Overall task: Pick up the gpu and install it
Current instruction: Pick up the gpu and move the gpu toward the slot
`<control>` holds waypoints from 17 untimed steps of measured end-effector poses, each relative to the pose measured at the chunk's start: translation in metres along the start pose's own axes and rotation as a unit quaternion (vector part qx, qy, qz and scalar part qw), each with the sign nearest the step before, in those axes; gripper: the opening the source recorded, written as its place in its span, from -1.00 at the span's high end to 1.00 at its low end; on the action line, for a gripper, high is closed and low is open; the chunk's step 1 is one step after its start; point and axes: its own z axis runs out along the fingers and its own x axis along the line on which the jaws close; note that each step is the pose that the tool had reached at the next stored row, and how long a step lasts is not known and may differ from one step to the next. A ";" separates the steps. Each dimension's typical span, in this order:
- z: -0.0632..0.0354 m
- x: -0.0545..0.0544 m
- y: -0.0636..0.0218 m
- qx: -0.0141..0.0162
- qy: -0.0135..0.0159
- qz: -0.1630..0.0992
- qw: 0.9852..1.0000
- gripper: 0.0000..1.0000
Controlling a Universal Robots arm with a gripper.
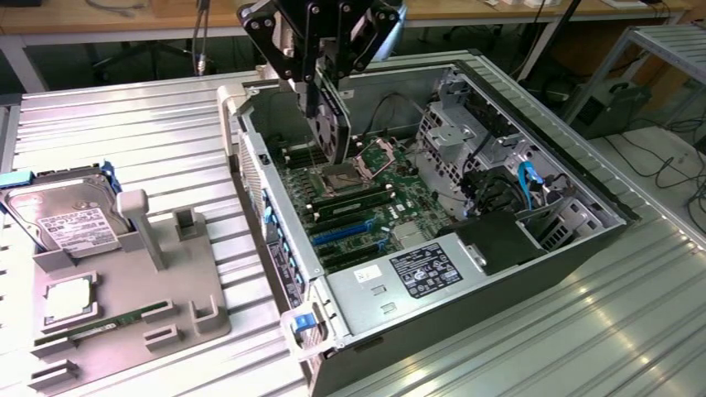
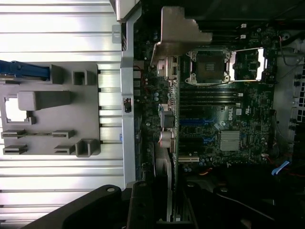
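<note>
While hanging over the open computer case (image 1: pixel 574 248), clamps the gpu (image 1: pixel 329 132) by its upper edge, jaws of the gripper (image 1: pixel 321 87) closed narrow on the card. Holds it upright over the case, above the motherboard (image 1: pixel 386 207) beside the CPU socket (image 1: pixel 340 176). The lower edge touches no slot. From the wrist: silver bracket (image 2: pixel 178 31) by the case wall. On the grey tray (image 1: pixel 121 281) at the exterior view's left, a hard drive (image 1: pixel 72 219) and a RAM stick (image 1: pixel 105 321).
</note>
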 end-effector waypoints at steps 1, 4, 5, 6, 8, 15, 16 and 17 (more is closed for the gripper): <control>0.0001 -0.001 0.0000 0.000 0.000 0.000 1.000 0.46; 0.0002 -0.004 0.0000 0.000 0.000 0.000 1.000 0.46; 0.0002 -0.004 0.0000 0.000 0.000 0.000 1.000 0.46; 0.0002 -0.005 0.0001 0.000 0.000 0.000 1.000 0.46; 0.0003 -0.008 0.0001 0.000 0.000 0.000 1.000 0.46; 0.0008 -0.015 0.0001 0.000 0.000 0.000 1.000 0.46; 0.0008 -0.015 0.0001 0.000 0.000 0.000 1.000 0.46; 0.0007 -0.015 0.0001 0.000 0.000 0.000 1.000 0.46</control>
